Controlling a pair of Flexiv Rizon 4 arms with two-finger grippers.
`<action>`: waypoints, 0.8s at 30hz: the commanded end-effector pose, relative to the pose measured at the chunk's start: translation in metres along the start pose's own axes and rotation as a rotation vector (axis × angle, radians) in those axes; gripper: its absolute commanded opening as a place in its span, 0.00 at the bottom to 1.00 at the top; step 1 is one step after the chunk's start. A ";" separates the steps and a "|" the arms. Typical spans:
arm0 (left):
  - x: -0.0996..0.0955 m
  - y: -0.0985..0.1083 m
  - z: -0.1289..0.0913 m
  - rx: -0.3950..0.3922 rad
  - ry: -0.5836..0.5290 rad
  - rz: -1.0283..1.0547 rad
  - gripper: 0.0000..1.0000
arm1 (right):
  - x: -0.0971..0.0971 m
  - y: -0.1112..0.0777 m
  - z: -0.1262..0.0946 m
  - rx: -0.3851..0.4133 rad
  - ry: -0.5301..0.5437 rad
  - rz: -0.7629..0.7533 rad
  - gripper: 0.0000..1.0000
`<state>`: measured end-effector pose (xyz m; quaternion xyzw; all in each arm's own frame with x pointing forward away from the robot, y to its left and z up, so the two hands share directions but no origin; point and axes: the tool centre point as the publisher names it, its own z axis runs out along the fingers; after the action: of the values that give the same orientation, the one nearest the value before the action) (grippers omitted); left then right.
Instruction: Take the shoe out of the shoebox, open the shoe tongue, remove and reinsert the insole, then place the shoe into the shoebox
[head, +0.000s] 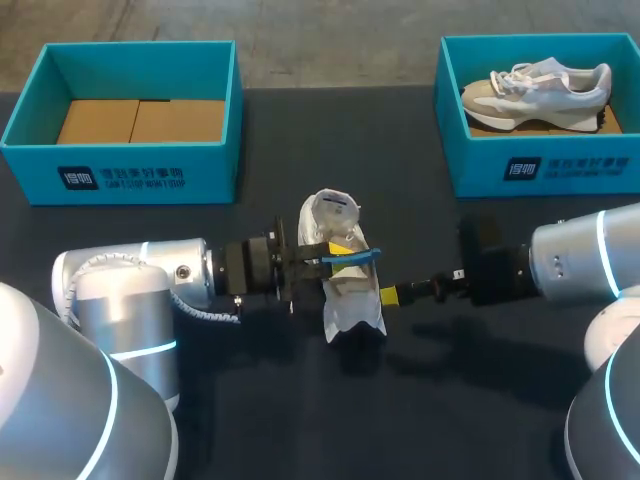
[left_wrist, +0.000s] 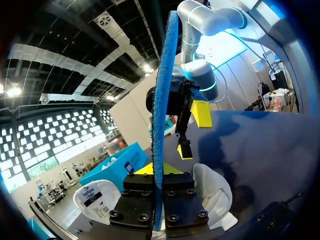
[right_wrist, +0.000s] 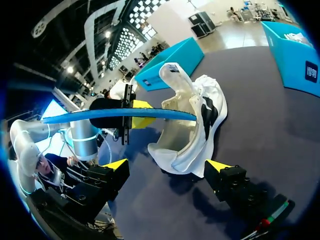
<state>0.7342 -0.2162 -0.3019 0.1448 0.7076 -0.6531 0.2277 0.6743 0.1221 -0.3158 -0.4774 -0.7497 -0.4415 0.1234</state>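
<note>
At the surface's (head: 300, 130) middle, the left end effector (head: 338, 256) clamps the blue insole (head: 362, 257) above the white shoe (head: 350, 305), partly hiding it; the right end effector (right_wrist: 167, 166) gapes wide beside it. The left shoebox's (head: 120, 175) print is partly readable.

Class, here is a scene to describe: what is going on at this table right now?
The left gripper is shut on a blue insole, holding it at the opening of the white shoe that lies mid-table. The right gripper is open beside that shoe, not gripping it. The left shoebox shows only its cardboard floor; the right shoebox holds another shoe.
</note>
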 end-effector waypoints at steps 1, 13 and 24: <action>-0.001 0.005 0.001 -0.002 0.013 -0.001 0.00 | 0.002 0.001 0.003 0.003 -0.009 0.002 1.00; -0.002 0.025 -0.004 -0.057 0.035 0.045 0.00 | 0.002 0.001 0.003 0.003 -0.009 0.002 1.00; -0.001 0.040 -0.002 -0.071 0.061 0.065 0.00 | 0.002 0.001 0.003 0.003 -0.009 0.002 1.00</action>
<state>0.7514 -0.2064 -0.3322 0.1751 0.7290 -0.6178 0.2370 0.6743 0.1221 -0.3158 -0.4774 -0.7497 -0.4415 0.1234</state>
